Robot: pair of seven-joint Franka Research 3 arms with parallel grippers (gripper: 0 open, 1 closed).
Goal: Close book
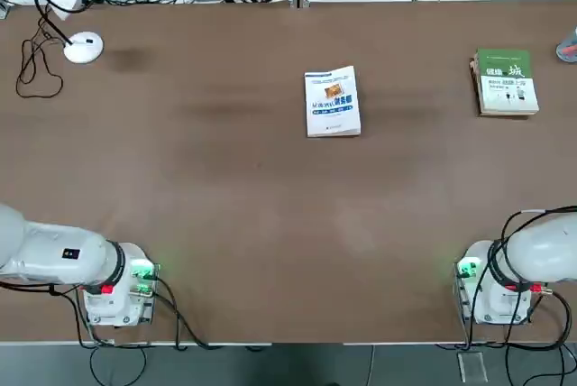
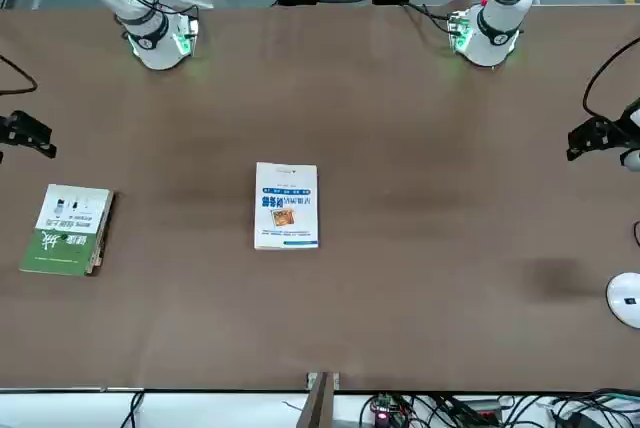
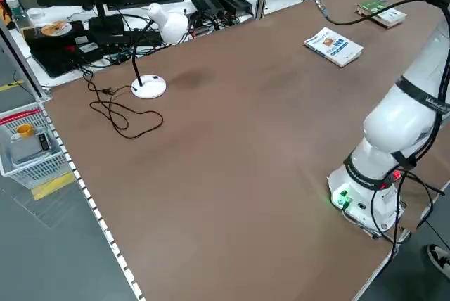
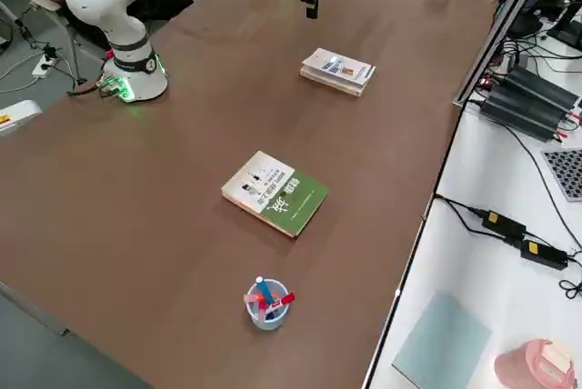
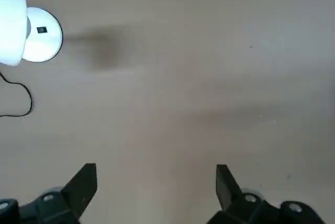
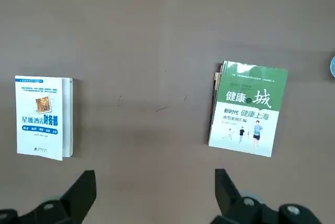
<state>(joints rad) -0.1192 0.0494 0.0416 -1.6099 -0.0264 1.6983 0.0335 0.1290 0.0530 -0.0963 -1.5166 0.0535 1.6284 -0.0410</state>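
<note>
White book lies closed; left gripper and right gripper hover open, empty.

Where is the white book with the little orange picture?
In the top view, the white book lies near the middle of the table, on the far side from the robot, left of the green-and-white book.

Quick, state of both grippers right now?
Left gripper: open, holding nothing, above the table.
Right gripper: open, holding nothing, above the table, near both books.
</note>
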